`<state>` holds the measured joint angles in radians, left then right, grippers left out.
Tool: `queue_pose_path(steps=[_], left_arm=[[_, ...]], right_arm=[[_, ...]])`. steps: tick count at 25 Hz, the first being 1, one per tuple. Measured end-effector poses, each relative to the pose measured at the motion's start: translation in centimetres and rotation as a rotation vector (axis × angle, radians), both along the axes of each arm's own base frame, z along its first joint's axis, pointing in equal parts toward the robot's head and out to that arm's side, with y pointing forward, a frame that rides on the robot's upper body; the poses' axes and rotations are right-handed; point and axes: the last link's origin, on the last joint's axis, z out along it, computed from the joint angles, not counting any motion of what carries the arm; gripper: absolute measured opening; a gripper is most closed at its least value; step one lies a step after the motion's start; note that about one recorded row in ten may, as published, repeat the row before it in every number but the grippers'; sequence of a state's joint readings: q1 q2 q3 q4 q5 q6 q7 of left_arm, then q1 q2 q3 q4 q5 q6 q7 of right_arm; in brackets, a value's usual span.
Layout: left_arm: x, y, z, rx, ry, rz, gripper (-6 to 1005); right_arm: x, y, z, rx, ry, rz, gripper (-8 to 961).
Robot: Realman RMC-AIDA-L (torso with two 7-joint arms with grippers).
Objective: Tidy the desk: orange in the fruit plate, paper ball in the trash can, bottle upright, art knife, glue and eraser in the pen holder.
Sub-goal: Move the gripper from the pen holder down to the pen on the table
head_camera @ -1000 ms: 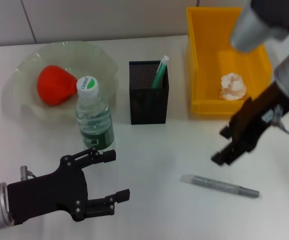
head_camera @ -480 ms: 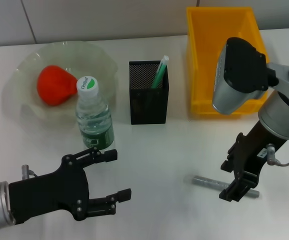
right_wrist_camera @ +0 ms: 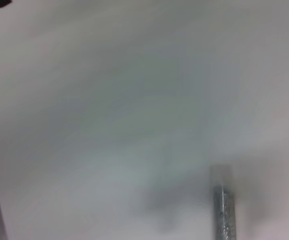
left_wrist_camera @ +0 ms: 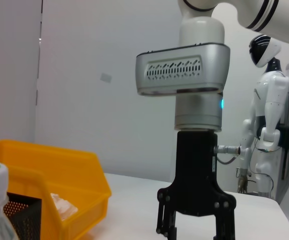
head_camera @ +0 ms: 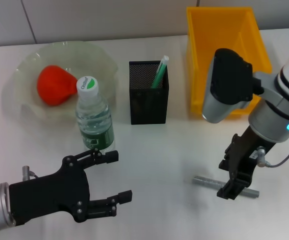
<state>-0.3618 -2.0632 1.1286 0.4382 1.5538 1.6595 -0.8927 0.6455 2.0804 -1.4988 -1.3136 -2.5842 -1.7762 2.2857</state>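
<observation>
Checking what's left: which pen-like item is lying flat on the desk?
The grey art knife beneath the right claw; the green one stands upright in the pen holder.

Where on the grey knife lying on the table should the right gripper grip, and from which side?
Probably mid-barrel, from straight above. The knife lies flat on the table, long and thin, so its narrow width suits jaws set across it. The right gripper is already over its middle, fingers apart on either side. The left gripper waits open near the bottle.
</observation>
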Motion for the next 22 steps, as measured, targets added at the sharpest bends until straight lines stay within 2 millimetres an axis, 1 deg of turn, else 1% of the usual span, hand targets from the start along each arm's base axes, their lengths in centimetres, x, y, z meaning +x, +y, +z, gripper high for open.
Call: queue_pose_path(steps=[4,19,22], left_arm=[[0.0,-0.1,0.0,0.002,0.0,-0.003,847],[0.0,-0.3,-0.2,-0.008,0.004,-0.014,847],[0.0,-0.3,-0.2,-0.008,0.004,-0.015,847]], right_arm=[[0.3,0.3,-0.8,0.01,-0.003,-0.004,685],[0.3,0.7,-2.1,0.02,-0.024,-0.017,661],[0.3,0.8,-2.2,0.025,-0.026,-0.017,595]])
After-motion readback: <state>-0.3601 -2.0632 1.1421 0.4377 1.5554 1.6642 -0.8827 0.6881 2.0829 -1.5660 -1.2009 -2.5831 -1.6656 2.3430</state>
